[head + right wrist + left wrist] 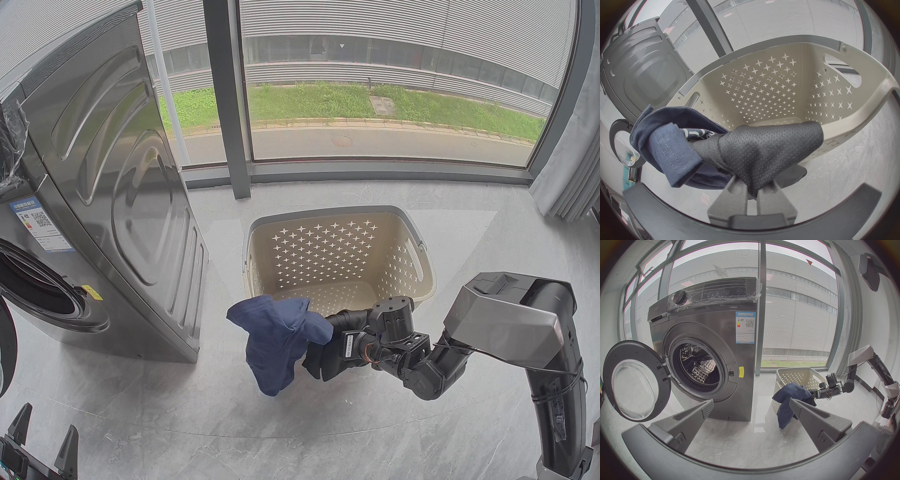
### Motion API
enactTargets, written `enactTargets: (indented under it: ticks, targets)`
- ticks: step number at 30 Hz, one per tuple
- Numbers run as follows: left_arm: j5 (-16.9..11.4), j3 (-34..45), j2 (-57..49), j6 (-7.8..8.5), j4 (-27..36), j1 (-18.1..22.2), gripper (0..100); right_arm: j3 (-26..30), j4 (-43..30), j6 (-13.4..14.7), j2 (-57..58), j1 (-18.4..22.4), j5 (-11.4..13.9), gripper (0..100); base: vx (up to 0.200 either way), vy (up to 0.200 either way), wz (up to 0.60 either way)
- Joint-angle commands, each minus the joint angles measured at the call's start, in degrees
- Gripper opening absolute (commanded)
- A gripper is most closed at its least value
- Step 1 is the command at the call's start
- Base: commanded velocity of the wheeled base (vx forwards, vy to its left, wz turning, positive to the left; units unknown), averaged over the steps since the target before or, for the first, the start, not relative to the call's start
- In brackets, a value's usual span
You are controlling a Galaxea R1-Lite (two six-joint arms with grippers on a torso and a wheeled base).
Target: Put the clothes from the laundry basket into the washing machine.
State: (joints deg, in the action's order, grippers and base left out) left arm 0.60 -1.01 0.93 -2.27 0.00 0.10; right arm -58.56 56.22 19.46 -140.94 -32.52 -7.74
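My right gripper point(332, 351) hangs just in front of the beige laundry basket point(417, 250), above the floor. It is shut on a bundle of clothes: a blue garment point(275, 340) draped to the left and a dark grey perforated cloth point(768, 150) pinched between its fingers point(732, 195). The bare bottom of the basket point(775, 120) shows behind the bundle. The grey washing machine point(119, 187) stands at the left, its round door point(634, 383) swung open and the drum point(697, 368) exposed. My left gripper point(750, 405) is open and empty, low in front of the machine.
A tall window point(387, 81) with a dark pillar point(225, 94) runs behind the basket. A grey curtain point(572, 156) hangs at the far right. Bare grey floor point(219, 425) lies between the basket and the washer front.
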Motion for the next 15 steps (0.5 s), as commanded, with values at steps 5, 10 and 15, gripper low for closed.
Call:
enactTargets:
  ticks: [5, 10, 15]
  targets:
    - [0.02, 1.01, -0.93, -0.02, 0.00, -0.01, 100, 5.57, 1.87, 0.67, 5.41, -1.49, -0.08, 0, 0.000, 0.000, 0.00]
    - [0.02, 1.01, -0.93, -0.02, 0.00, -0.01, 100, 11.63, 2.75, 0.76, 12.79, -2.19, -0.08, 0, 0.000, 0.000, 0.00]
    - [0.02, 1.01, -0.93, -0.02, 0.00, -0.01, 100, 16.99, 6.97, 0.14, 16.75, -3.16, -0.17, 0, 0.000, 0.000, 0.00]
